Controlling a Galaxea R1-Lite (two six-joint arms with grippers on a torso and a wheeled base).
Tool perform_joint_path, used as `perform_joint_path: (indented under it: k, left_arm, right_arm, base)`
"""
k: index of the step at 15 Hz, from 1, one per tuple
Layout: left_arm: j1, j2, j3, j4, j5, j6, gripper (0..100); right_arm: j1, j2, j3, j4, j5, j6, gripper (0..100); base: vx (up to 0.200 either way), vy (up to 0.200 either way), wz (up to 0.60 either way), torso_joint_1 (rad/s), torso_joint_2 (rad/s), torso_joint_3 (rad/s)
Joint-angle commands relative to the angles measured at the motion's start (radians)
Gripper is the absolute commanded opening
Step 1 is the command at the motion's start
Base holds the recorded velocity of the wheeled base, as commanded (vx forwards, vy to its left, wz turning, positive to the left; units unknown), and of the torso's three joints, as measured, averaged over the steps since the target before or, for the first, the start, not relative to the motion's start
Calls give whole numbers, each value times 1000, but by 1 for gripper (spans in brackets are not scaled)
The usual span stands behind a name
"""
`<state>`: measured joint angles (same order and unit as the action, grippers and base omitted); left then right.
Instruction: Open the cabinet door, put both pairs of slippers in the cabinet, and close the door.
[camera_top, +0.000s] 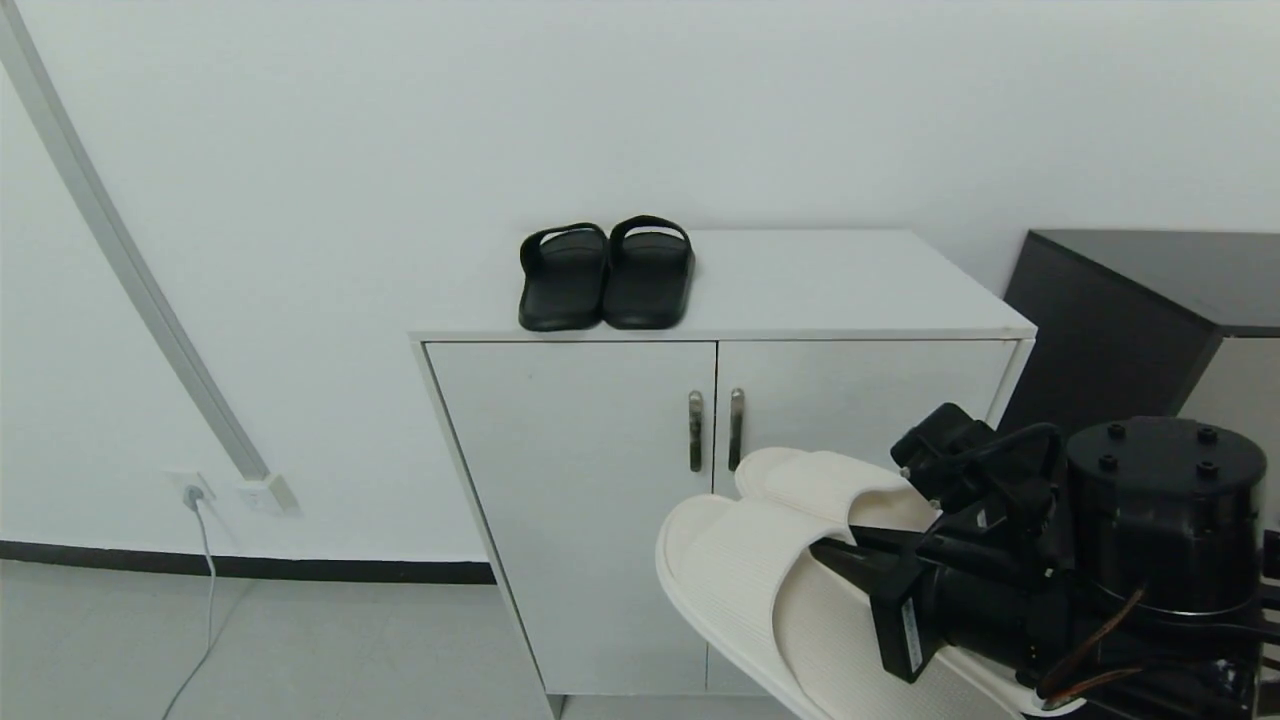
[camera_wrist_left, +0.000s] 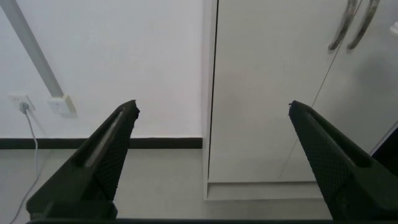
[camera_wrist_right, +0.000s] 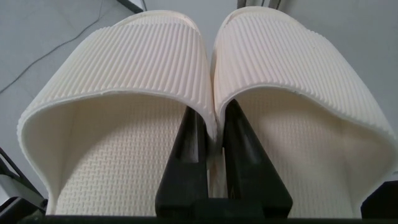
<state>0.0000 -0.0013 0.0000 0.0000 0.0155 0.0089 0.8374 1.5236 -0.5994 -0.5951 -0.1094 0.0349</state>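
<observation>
The right gripper pinches the white slippers together. The left gripper is spread wide. Black slippers sit on the shut cabinet.

Black slippers atop closed cabinet

Head view: we look forward and down at the cabinet, taking in its top and front.
Left wrist view: we sit low near the cabinet's left edge, facing its front.
Right wrist view: we sit close behind the white slippers, before the cabinet.
Shared: the cabinet's handles, in head and left wrist.
</observation>
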Motion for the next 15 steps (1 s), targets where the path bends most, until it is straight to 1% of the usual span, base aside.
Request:
perform_joint_path:
  k: [1, 5, 7, 9, 14, 15]
  left_arm:
    - [0, 1, 0, 0, 0, 3, 100]
    - [0, 1, 0, 2, -3, 3, 100]
    - [0, 1, 0, 2, -2, -9, 100]
    - [0, 1, 0, 0, -2, -9, 100]
    - [0, 3, -5, -2, -2, -9, 100]
    - [0, 9, -23, -2, -9, -20, 100]
  right_arm:
    - [0, -2, 4, 0, 0, 0, 0]
    - [2, 0, 10, -8, 0, -10, 0]
    - [20, -10, 26, -28, 0, -15, 0]
    - [23, -10, 36, -49, -1, -16, 0]
    - [23, -7, 44, -51, 2, -27, 0]
    - [23, -5, 46, -51, 2, -26, 0]
  base:
    - [0, 0, 0, -163, 486, 325]
    - [0, 0, 0, -148, 465, 326]
    - [0, 0, 0, -127, 466, 344]
    - [0, 0, 0, -110, 461, 351]
    - [0, 0, 0, -57, 445, 377]
    - [0, 0, 0, -12, 393, 388]
